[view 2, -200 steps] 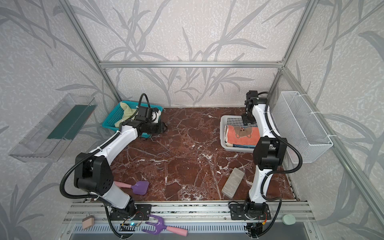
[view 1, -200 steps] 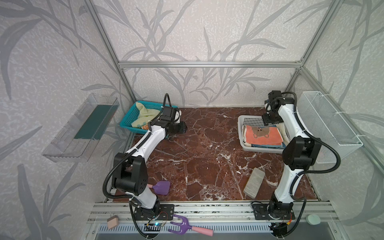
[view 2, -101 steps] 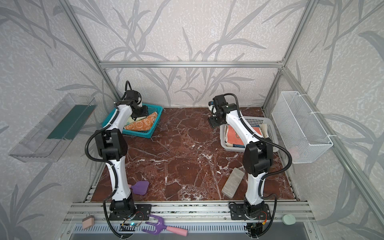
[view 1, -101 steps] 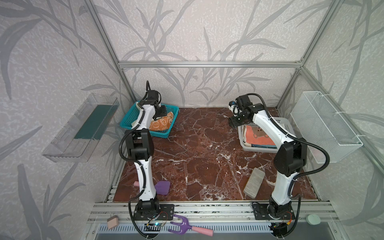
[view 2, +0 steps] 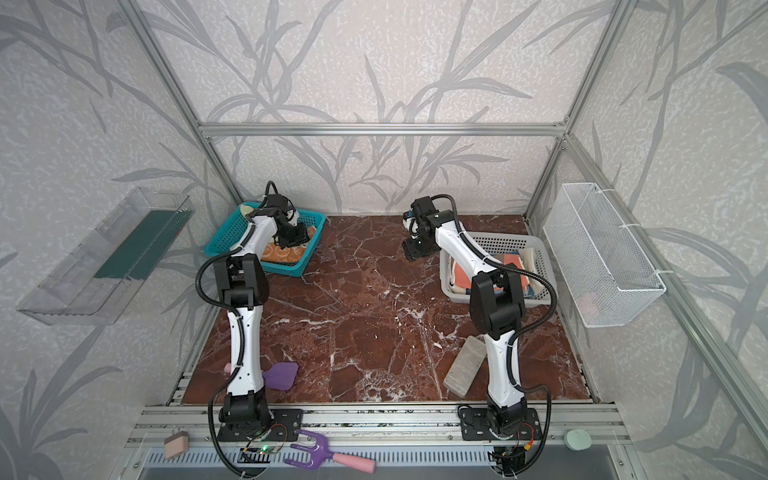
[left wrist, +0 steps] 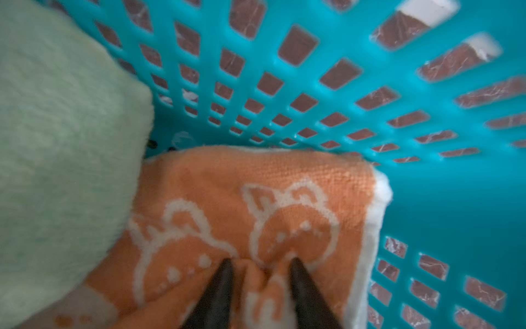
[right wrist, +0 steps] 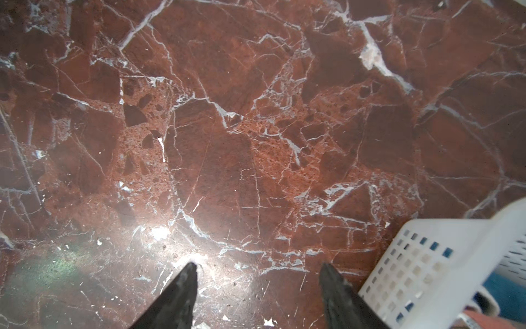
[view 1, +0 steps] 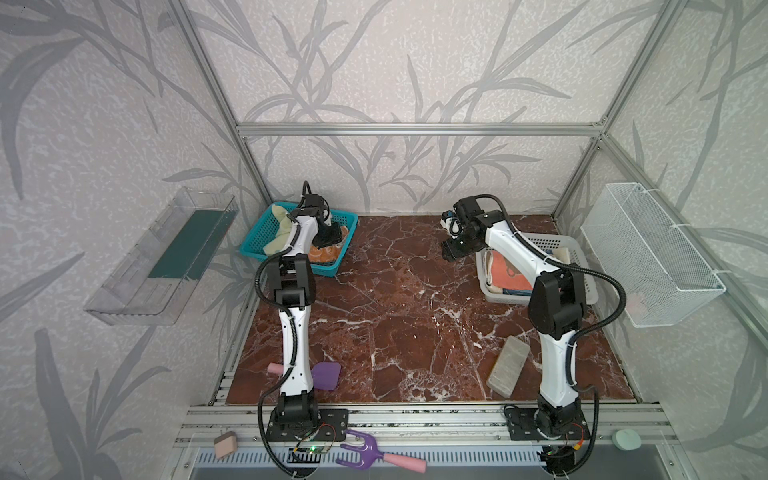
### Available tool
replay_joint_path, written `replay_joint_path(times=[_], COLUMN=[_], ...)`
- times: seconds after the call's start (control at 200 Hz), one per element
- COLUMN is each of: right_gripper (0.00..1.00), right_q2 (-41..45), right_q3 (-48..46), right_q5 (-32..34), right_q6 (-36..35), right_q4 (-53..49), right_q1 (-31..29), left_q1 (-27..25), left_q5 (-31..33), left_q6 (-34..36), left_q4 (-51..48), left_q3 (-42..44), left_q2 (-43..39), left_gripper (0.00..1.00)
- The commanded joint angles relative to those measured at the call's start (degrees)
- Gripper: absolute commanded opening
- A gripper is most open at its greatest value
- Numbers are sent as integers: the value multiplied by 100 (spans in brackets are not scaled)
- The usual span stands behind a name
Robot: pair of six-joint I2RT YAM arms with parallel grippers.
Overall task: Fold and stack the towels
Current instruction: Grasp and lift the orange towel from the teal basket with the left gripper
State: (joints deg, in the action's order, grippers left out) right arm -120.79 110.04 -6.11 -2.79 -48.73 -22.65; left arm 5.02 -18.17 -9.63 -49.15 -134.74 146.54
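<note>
On the red marble counter (view 1: 395,316), the main risk sits at the far left, where the teal basket (view 1: 261,237) holds two of the towels: a pale green towel (left wrist: 57,136) slumped against a folded orange towel (left wrist: 284,182) with white bear outlines. More towels lie in the white basket (view 1: 559,241) on the right, with a salmon towel (view 1: 505,270) on top. The left end effector (left wrist: 260,263) is clamped on a small pucker near the middle of the orange towel, not on an edge or corner. Lifted from there, the cloth would probably come up bunched and its fold could fall open. The pale green towel leaning on it might be dragged along, and the light teal basket could tip or slide if terry snags on the mesh. So thin a pinch could also slip free. The right end effector (right wrist: 257,270) hangs with its tips apart over bare counter beside the white basket, holding nothing, so it steadies nothing.
</note>
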Motion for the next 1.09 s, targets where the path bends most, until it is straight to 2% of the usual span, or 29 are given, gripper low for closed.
replay_joint_path(times=[0.0,0.26,0.44,0.515,0.615,0.69,0.845,0.98,1.025,1.09], right_gripper=[68,68,68,67,67,68,68,69,69,69], right_q2=[234,1085,1879,2255,2892,3292,3975,4263,4255,4154], right_q3=[148,-562,-1259,-1570,-2027,-2279,-2666,-2958,-3042,-3207], right_q5=[-42,-186,-553,-627,-671,-708,-793,-830,-831,-863], right_q6=[46,238,592,703,863,949,1081,1120,1137,1203], right_q4=[-78,275,688,875,1151,1237,1140,926,841,763], right_q1=[-55,-55,-55,-54,-54,-55,-54,-55,-54,-55], left_q1=[-20,21,-104,-419,-1221,-1621,-1861,-1798,-1734,-1575], left_q5=[-173,111,-161,-477,-506,-791,-1705,-2451,-2534,-2500], left_q6=[113,399,199,295,716,440,-716,-1641,-1924,-2270], left_q4=[-388,-492,-332,-160,-98,185,1253,2779,3248,3690], left_q3=[-115,-97,-44,-56,-201,-73,1152,3200,3898,4805], left_q2=[-482,-2365,-3694,-4207,-4712,-5015,-5508,-5858,-5882,-5788], left_gripper=[0,0,0,0,0,0,0,1,8,34])
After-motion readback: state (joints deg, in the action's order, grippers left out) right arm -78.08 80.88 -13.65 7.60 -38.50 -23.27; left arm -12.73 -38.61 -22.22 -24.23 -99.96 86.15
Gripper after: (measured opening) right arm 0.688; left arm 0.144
